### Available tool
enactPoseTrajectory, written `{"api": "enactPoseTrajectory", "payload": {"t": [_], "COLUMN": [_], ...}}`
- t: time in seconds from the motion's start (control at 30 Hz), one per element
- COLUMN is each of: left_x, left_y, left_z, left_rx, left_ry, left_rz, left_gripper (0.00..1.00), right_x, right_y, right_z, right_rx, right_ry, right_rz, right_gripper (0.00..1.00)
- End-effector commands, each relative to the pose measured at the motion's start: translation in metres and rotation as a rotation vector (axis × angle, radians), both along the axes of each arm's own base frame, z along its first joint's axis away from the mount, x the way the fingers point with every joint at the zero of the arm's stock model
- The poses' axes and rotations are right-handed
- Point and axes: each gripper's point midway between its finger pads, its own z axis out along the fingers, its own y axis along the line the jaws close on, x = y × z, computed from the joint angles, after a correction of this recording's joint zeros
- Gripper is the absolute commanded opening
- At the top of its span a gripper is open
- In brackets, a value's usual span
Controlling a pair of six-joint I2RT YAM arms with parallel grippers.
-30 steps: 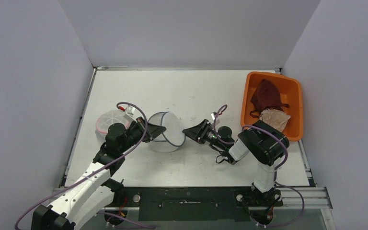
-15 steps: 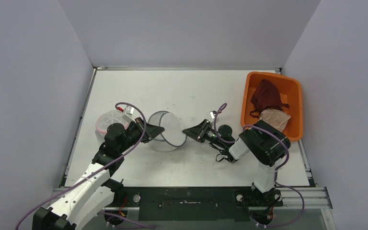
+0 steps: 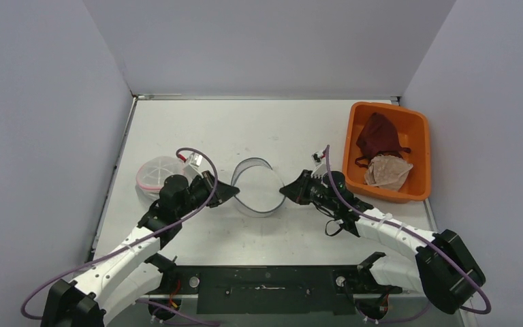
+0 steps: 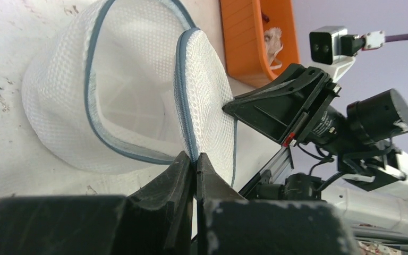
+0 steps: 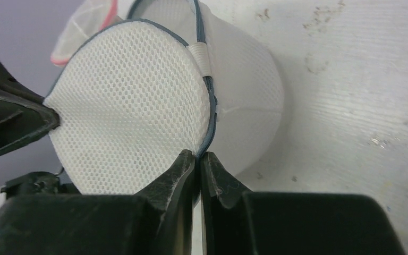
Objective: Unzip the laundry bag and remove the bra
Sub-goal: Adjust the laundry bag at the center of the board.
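White mesh laundry bag (image 5: pixel 127 101), rim clamped in left hand (image 4: pixel 195 159) and right hand (image 5: pixel 197 156); zipper pull indiscernible.

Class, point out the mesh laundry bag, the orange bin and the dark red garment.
mesh laundry bag (image 5: pixel 133 106): right wrist view, round mesh panel
orange bin (image 3: pixel 385 107): top view, far rim
dark red garment (image 3: pixel 378 135): top view, its middle

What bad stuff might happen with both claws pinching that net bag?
The left gripper and right gripper each pinch only a thin edge of the mesh laundry bag, so it might slip free. If they pull apart, the mesh could stretch or rip.
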Motion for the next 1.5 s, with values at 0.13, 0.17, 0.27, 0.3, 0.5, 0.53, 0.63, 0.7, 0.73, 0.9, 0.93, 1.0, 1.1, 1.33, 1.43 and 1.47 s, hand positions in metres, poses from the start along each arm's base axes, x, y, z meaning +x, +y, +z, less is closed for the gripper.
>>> {"api": "enactPoseTrajectory", "payload": {"t": [0.13, 0.17, 0.27, 0.3, 0.5, 0.53, 0.63, 0.7, 0.73, 0.9, 0.93, 1.0, 1.1, 1.33, 1.43, 1.47], "left_x": [0.035, 0.039, 0.051, 0.054, 0.071, 0.074, 0.083, 0.089, 0.092, 0.104, 0.106, 0.109, 0.113, 0.099, 0.087, 0.084], "left_y": [-0.025, -0.026, -0.025, -0.024, -0.017, -0.018, -0.019, -0.019, -0.018, -0.009, -0.006, -0.003, -0.005, -0.01, -0.014, -0.015], "left_z": [0.023, 0.023, 0.029, 0.033, 0.047, 0.049, 0.045, 0.04, 0.036, 0.015, 0.011, 0.003, 0.0, 0.024, 0.026, 0.025], "left_rx": [0.157, 0.172, 0.179, 0.18, 0.233, 0.243, 0.283, 0.314, 0.327, 0.403, 0.42, 0.443, 0.445, 0.356, 0.318, 0.316], "left_ry": [-0.188, -0.194, -0.218, -0.234, -0.302, -0.309, -0.31, -0.305, -0.3, -0.259, -0.25, -0.234, -0.23, -0.263, -0.278, -0.276], "left_rz": [0.079, 0.096, 0.14, 0.153, 0.22, 0.222, 0.23, 0.242, 0.249, 0.308, 0.325, 0.342, 0.343, 0.291, 0.236, 0.22], "left_gripper": [0.0, 0.0, 0.0, 0.0, 0.0, 0.0, 0.0, 0.0, 0.0, 0.0, 0.0, 0.0, 0.04, 0.63, 0.82, 0.86], "right_x": [-0.017, -0.017, -0.018, -0.018, -0.017, -0.018, -0.019, -0.021, -0.021, -0.025, -0.025, -0.028, -0.026, -0.025, -0.028, -0.029], "right_y": [-0.048, -0.049, -0.05, -0.051, -0.049, -0.047, -0.039, -0.034, -0.032, -0.027, -0.026, -0.024, -0.026, -0.03, -0.034, -0.035], "right_z": [-0.05, -0.05, -0.049, -0.049, -0.042, -0.04, -0.036, -0.035, -0.035, -0.035, -0.035, -0.036, -0.038, -0.04, -0.039, -0.039], "right_rx": [-0.328, -0.332, -0.34, -0.342, -0.341, -0.34, -0.349, -0.362, -0.367, -0.374, -0.373, -0.374, -0.389, -0.421, -0.432, -0.434], "right_ry": [0.063, 0.059, 0.051, 0.049, 0.024, 0.017, -0.003, -0.015, -0.02, -0.032, -0.032, -0.031, -0.037, -0.059, -0.077, -0.08], "right_rz": [-0.044, -0.047, -0.05, -0.05, -0.067, -0.064, -0.056, -0.049, -0.047, -0.051, -0.054, -0.044, -0.065, -0.06, -0.049, -0.049], "right_gripper": [0.05, 0.05, 0.05, 0.05, 0.05, 0.05, 0.05, 0.05, 0.05, 0.05, 0.05, 0.05, 0.05, 0.05, 0.05, 0.05]}}
